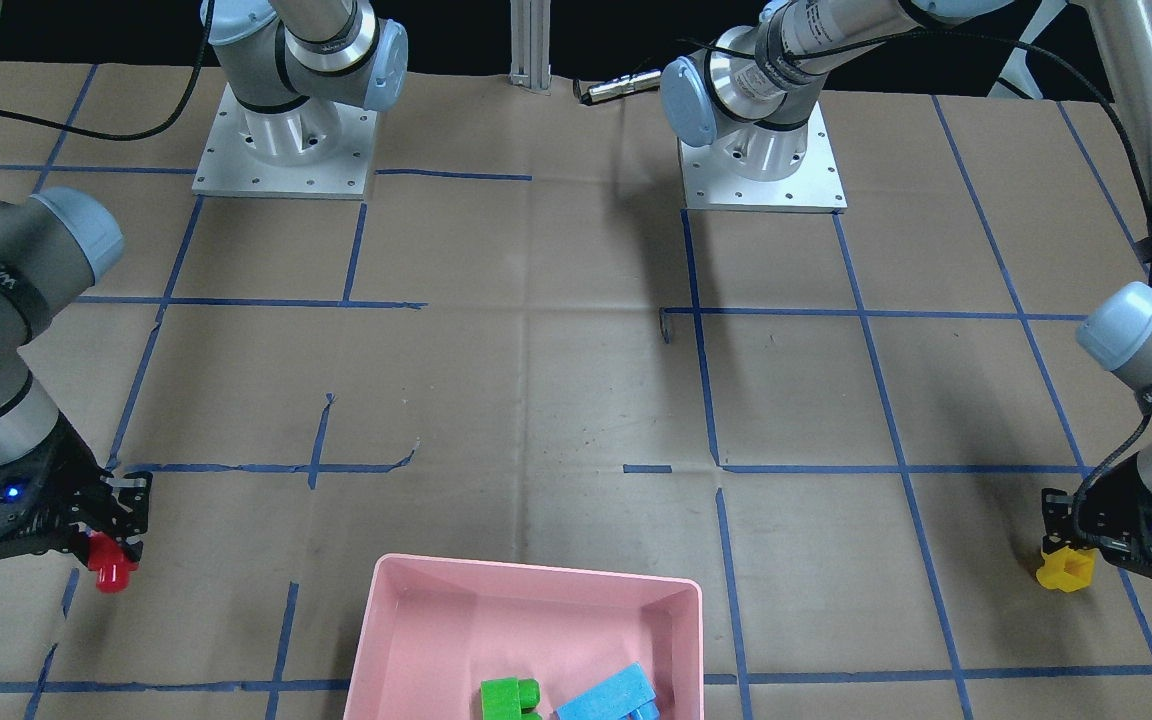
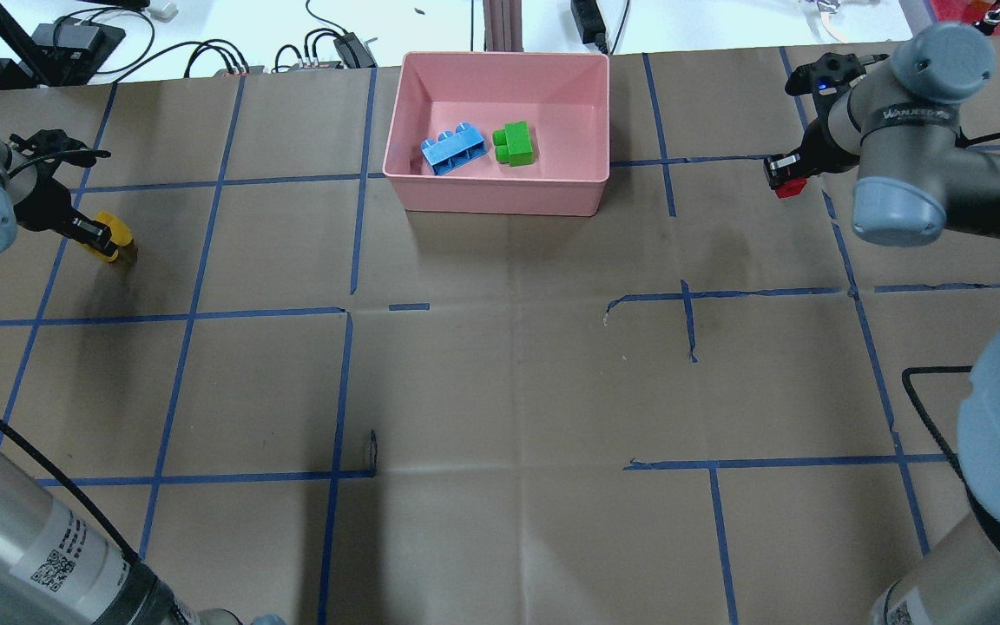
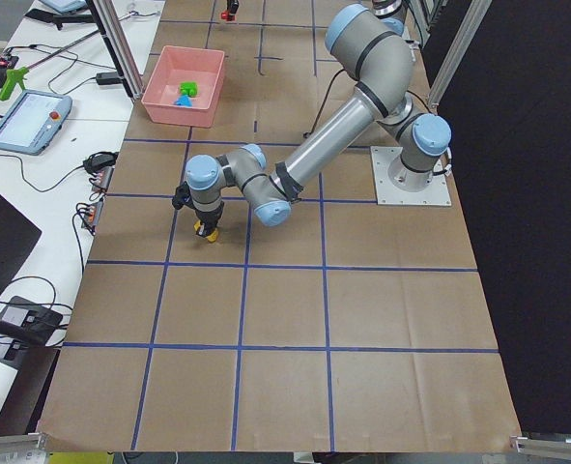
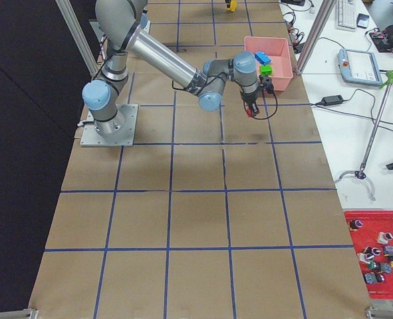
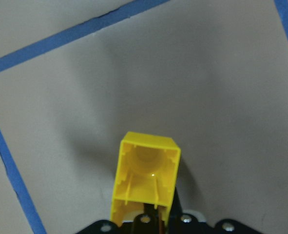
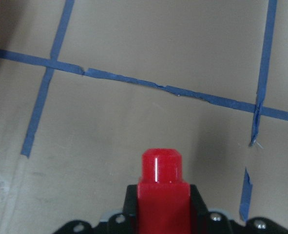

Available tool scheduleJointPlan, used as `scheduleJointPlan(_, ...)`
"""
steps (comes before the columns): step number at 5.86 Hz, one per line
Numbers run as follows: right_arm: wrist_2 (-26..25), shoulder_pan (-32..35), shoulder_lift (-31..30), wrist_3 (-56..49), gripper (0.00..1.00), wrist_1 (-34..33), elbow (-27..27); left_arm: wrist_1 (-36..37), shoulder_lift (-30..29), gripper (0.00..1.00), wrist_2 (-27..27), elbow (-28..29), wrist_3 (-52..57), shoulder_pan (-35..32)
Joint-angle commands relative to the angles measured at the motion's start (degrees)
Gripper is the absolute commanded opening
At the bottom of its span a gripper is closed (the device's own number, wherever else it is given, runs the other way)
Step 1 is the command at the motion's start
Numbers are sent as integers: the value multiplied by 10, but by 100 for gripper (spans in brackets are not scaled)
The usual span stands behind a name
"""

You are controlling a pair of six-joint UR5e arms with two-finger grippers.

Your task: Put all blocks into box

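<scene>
Two of four blocks, the light-blue block (image 2: 454,148) and green block (image 2: 514,143), lie in the pink box (image 2: 491,198) at 12 o'clock on the desk (image 2: 509,391), seen from overhead. The left hand (image 2: 106,242), at 10 o'clock, grips the yellow block (image 2: 115,231). The right hand (image 2: 783,179), at 2 o'clock, grips the red block (image 2: 789,187). Neither is boxed yet.
</scene>
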Motion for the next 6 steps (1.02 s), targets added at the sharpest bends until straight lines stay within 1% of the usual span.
scheduleJointPlan(1, 72, 71, 24, 50, 5, 98, -147, 4, 8, 0, 0, 10, 0, -1)
scheduleJointPlan(2, 93, 131, 66, 140, 5, 97, -216, -1, 21, 0, 3, 41, -2, -6)
scheduleJointPlan(3, 88, 195, 117, 226, 5, 95, -271, -57, 42, 0, 9, 94, -3, -24)
scheduleJointPlan(4, 87, 245, 169, 300, 5, 77, -311, -143, 52, 0, 13, 161, -25, -42)
scheduleJointPlan(5, 86, 266, 194, 345, 11, 51, -320, -201, 41, 0, 15, 220, -68, -62)
scheduleJointPlan(6, 90, 266, 194, 352, 98, 47, -322, -221, 38, 0, 14, 248, -155, -104)
